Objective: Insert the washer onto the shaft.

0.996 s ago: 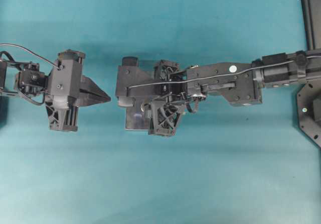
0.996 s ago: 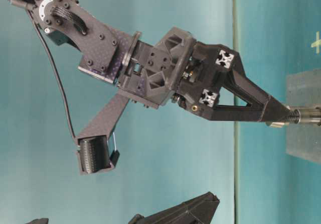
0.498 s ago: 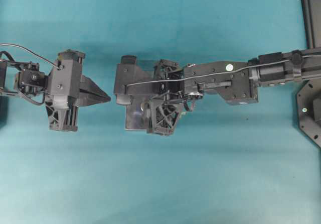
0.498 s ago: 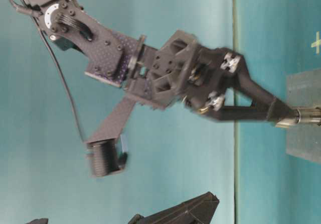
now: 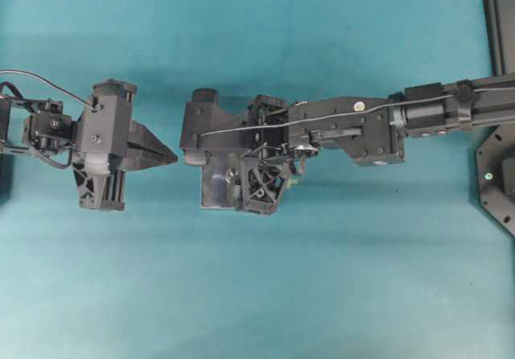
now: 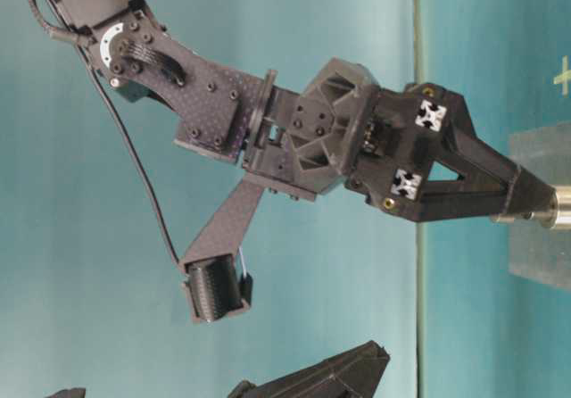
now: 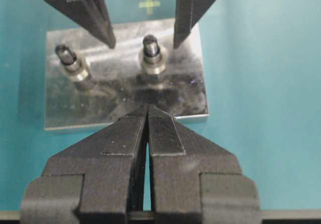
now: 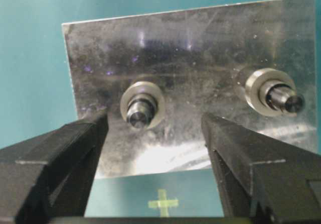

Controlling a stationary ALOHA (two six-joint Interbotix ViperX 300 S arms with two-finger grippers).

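A: What is on the counter (image 5: 257,295)?

B: A teal counter carries a metal plate (image 8: 200,43) with two upright shafts. In the right wrist view, one shaft (image 8: 138,111) stands between the right pincer's fingers, and the second shaft (image 8: 283,98) stands further along the plate.

A: Where is the washer?

B: The washer (image 8: 143,103) sits on the first shaft, ringed around it and lying low near the plate. The second shaft has a ring at its base too.

A: What is the right pincer doing?

B: The right pincer (image 8: 155,128) is spread wide, one finger on each side of the washer's shaft, gripping nothing. In the left wrist view its fingertips (image 7: 113,40) hang just above the plate, either side of that shaft. From overhead, the right arm reaches to the middle of the counter and covers most of the plate.

A: And the left one?

B: The left pincer (image 7: 147,108) is pressed closed, with nothing between its pads. It is tilted down, pointing at the plate's near edge. From overhead it is apart from the plate.
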